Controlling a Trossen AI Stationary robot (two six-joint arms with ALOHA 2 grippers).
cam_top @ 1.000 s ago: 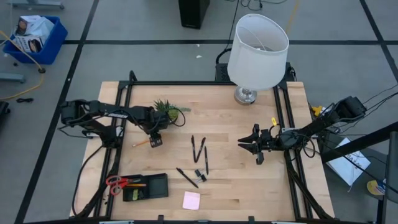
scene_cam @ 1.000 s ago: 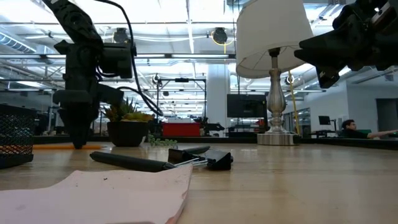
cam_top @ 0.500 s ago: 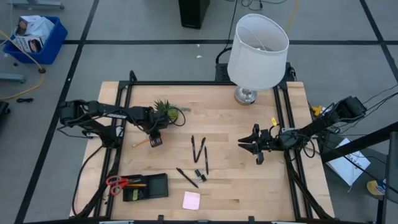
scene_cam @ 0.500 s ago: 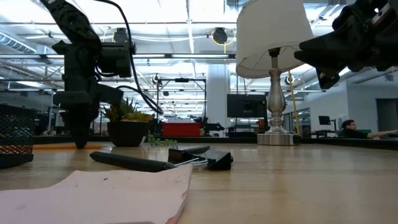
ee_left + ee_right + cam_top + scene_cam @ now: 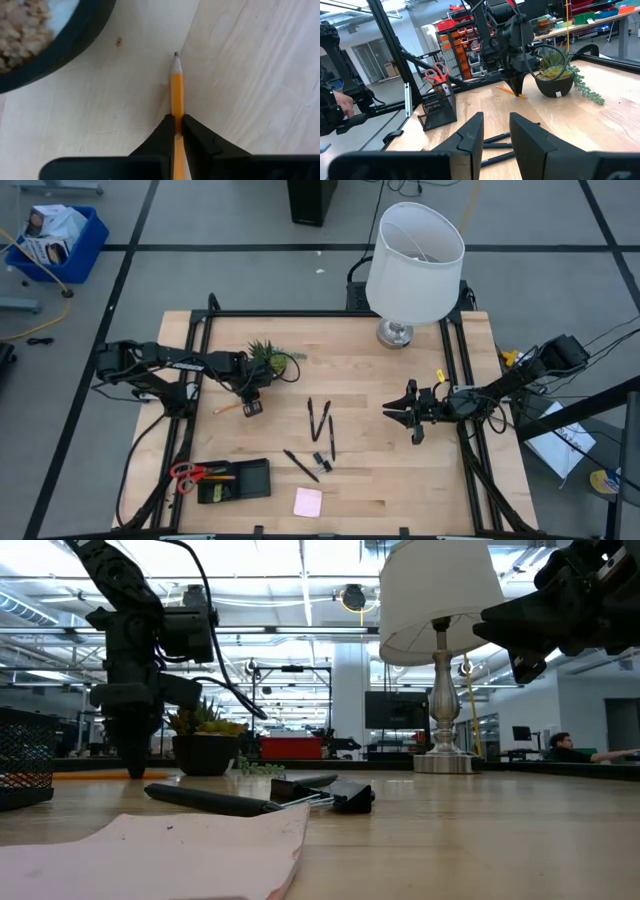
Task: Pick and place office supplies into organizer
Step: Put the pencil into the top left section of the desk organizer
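Note:
An orange pencil (image 5: 177,90) lies flat on the wooden table, near the potted plant (image 5: 268,358). My left gripper (image 5: 250,406) points down and is shut on it. The black organizer (image 5: 238,480) stands at the near left; red-handled scissors (image 5: 436,72) stick out of it, handles up. Black pens (image 5: 320,420) and small black clips (image 5: 321,461) lie mid-table. A pink sticky pad (image 5: 308,501) lies by the near edge. My right gripper (image 5: 392,412) hovers open at the right, clear of everything. My left gripper pinches the pencil's shaft (image 5: 177,111) between its two fingers, a short way behind the sharpened tip (image 5: 176,55). The fingers come from above, pointing down, and lie across the pencil. The pencil rests flat on the table.
A lamp with a white shade (image 5: 413,265) stands at the far right of the table. The plant pot (image 5: 45,45) sits close to the pencil's tip. Bare wood lies between the pens and my right gripper.
My left gripper has shut on the pencil without shifting its place. The pencil still lies on the table.

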